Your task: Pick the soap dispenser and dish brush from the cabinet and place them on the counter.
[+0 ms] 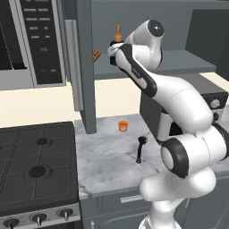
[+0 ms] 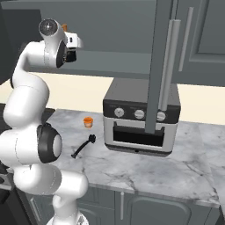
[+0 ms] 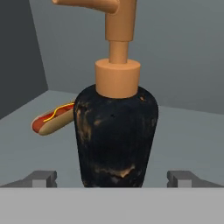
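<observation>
Up close, in the hand view, the pincer (image 3: 113,177) stands with its two grey fingertips (image 3: 41,177) wide apart, one on each side of the soap dispenser (image 3: 116,135) and not touching it. The bottle is squat and rounded, matt black with worn orange-brown scuffs near its base and shoulder; a smooth orange-brown collar, a thin neck and a flat pump spout rise from it. It stands upright on the grey inner shelf (image 3: 192,131) of the cabinet (image 1: 85,67). Just behind it to one side lies a hot dog (image 3: 50,119) in a tan bun with a yellow squiggle of mustard, its end hidden by the bottle.

From the left base view, the white arm reaches up into the open cabinet, and the dispenser's pump top shows above the wrist. The open grey-blue door with its long metal handle (image 1: 74,62) hangs edge-on left of the arm.

Below, on the veined grey-white marble tabletop (image 1: 107,156), the dish brush (image 1: 140,149) lies flat, slim and black, with a small round head. A tiny orange cup (image 1: 123,126) stands farther back, apart from it. A toaster oven (image 2: 140,121) sits to the right, a black gas stove (image 1: 36,170) to the left, and a microwave (image 1: 31,40) hangs above the stove
</observation>
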